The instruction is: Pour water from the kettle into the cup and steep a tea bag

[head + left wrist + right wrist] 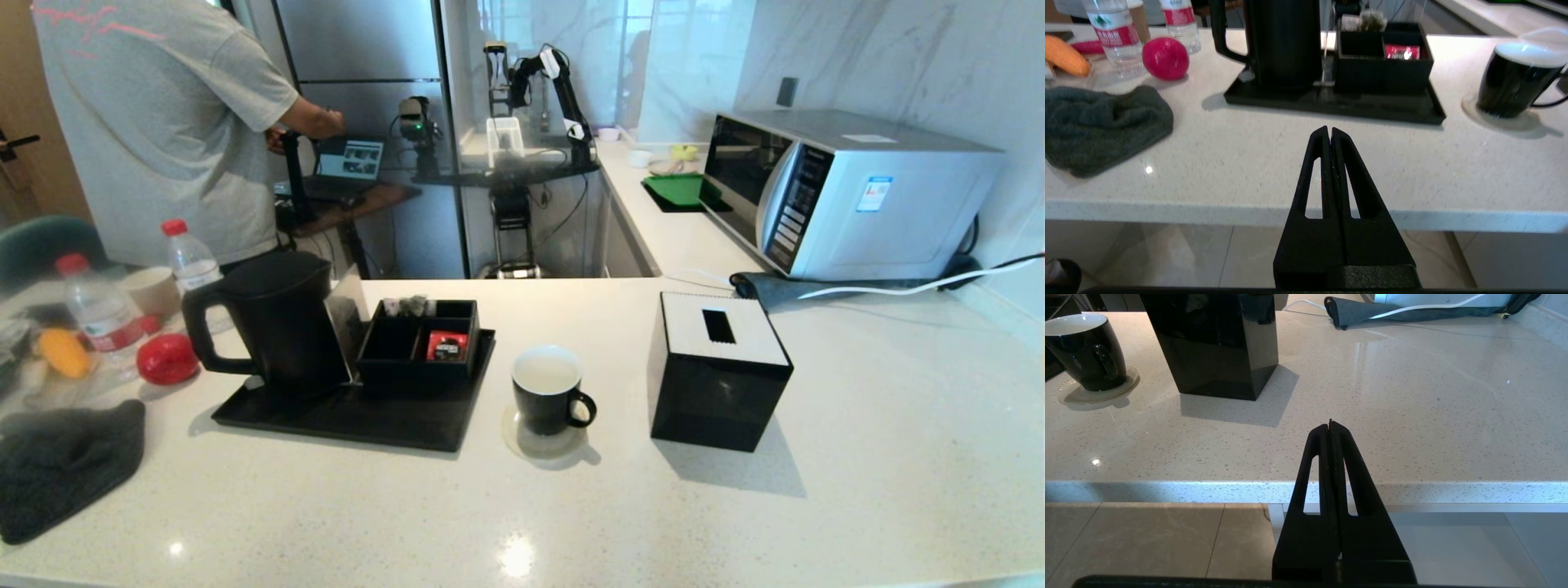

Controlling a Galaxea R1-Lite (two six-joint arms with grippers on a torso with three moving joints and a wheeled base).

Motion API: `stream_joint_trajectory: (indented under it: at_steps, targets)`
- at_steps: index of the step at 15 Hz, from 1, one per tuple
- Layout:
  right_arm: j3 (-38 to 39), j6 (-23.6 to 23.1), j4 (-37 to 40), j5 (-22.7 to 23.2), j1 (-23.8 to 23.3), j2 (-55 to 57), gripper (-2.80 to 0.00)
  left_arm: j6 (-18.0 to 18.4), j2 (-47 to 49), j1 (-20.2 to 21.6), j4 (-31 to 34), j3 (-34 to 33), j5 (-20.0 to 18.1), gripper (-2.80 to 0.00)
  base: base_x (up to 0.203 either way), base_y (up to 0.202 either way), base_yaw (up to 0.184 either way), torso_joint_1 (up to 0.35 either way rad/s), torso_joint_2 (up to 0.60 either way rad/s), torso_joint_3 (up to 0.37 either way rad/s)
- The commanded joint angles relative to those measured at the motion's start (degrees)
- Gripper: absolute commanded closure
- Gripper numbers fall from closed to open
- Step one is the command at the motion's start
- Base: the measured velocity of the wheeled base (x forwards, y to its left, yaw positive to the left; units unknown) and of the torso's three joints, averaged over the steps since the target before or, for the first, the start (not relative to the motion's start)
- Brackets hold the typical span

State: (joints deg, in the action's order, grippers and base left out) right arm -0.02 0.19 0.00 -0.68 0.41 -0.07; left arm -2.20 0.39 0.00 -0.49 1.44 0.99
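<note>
Upright, matte kettle (pixel 273 322) (loop handle leftward); cup (pixel 547 390) white inside.

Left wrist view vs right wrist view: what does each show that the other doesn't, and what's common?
Only the left wrist view: the kettle on the black tray, the compartment box with the tea bag at its back and a red sachet, two water bottles, a red ball, a dark cloth, and the shut left gripper.

Only the right wrist view: the black tissue box, a grey cloth with a white cable, and the shut right gripper.

Both: the cup on its coaster, and the countertop.
</note>
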Motion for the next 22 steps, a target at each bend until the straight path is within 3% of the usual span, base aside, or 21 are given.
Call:
stream_joint_trajectory:
  at_steps: [1, 8, 11, 14, 20, 21, 22]
  targets:
    - [0.0, 0.0, 0.0, 0.0, 0.0, 0.1, 0.00, -0.1, 3.7, 0.0, -0.2, 3.7, 0.2, 0.00, 0.000, 0.000, 0.000, 0.000, 0.00, 0.000]
    - [0.0, 0.0, 0.0, 0.0, 0.0, 0.1, 0.00, -0.1, 29.0, -0.1, -0.9, 20.2, 13.2, 0.00, 0.000, 0.000, 0.000, 0.000, 0.00, 0.000]
    - [0.0, 0.0, 0.0, 0.0, 0.0, 0.1, 0.00, -0.2, 41.6, 0.5, -7.1, 22.8, 15.8, 0.00, 0.000, 0.000, 0.000, 0.000, 0.00, 0.000]
    - [0.0, 0.0, 0.0, 0.0, 0.0, 0.1, 0.00, -0.1, 55.7, 4.3, -19.2, 22.3, 16.3, 0.00, 0.000, 0.000, 0.000, 0.000, 0.00, 0.000]
    - [0.0, 0.0, 0.0, 0.0, 0.0, 0.1, 0.00, 0.0, 84.8, 11.4, -54.7, 15.1, 16.1, 0.00, 0.000, 0.000, 0.000, 0.000, 0.00, 0.000]
    - [0.0, 0.0, 0.0, 0.0, 0.0, 0.1, 0.00, 0.3, 88.8, 12.2, -60.8, 13.7, 16.1, -2.80, 0.000, 0.000, 0.000, 0.000, 0.00, 0.000]
    - [0.0, 0.0, 0.0, 0.0, 0.0, 0.1, 0.00, 0.6, 92.2, 12.8, -65.9, 12.6, 16.1, -2.80, 0.000, 0.000, 0.000, 0.000, 0.00, 0.000]
